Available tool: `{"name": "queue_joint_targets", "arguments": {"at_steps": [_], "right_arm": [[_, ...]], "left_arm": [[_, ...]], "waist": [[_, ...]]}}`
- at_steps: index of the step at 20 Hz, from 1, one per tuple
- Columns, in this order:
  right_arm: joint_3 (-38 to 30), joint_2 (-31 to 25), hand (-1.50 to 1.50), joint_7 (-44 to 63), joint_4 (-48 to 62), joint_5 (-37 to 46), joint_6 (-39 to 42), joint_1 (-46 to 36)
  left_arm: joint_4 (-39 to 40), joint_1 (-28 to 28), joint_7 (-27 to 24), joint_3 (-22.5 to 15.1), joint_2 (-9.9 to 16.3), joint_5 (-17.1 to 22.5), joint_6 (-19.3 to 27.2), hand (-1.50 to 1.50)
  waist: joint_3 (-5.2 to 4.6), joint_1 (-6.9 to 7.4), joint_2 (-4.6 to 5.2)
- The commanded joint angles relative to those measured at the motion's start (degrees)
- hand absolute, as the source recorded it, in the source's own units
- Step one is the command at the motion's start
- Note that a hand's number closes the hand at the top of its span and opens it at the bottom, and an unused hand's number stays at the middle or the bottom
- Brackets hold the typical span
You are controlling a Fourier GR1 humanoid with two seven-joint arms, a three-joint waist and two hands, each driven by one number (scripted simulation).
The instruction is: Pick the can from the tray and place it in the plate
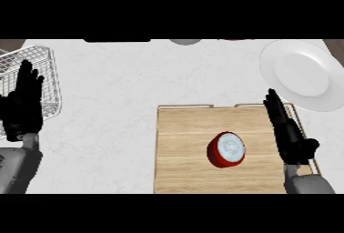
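At the far left you see a wire basket (47, 82) standing on the white counter (114, 136). The left hand (23, 107) shows in front of the basket near the left edge, fingers straight and pointing up, holding nothing.

Moving right, you find the wooden tray (188, 141) lying flat on the counter, with two slot handles along its far edge. The can (227, 149) rests on the tray, near the tray's middle. The can is red with a pale silver end, and it lies tilted so that this end faces up toward you. Nothing touches the can.

Further right, the right hand (289, 134) sits over the right edge of the tray, just beside the can but apart from it. Its fingers are straight and point away from you, its thumb sticks out to the right, and it holds nothing.

At the upper right you see the white plate (306, 75) on the counter, beyond the tray's far right corner. The plate carries nothing. The fingertips of the right hand point toward its near rim.
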Motion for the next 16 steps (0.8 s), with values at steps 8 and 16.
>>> {"name": "queue_joint_targets", "arguments": {"at_steps": [8, 16], "right_arm": [[-11.88, -20.54, 1.5, 10.93, -6.88, 8.7, -3.69, -10.08], [-14.93, -8.75, -1.5, 2.08, -22.39, 0.95, -5.06, 4.51]], "left_arm": [[2.71, 10.2, 6.31, -12.14, -8.28, 4.44, -12.13, 0.0], [-0.64, 15.74, 4.13, -13.71, -9.93, 3.9, -15.38, 0.0]], "waist": [[-0.62, -1.25, -1.52], [-0.09, 0.05, -1.54]]}}
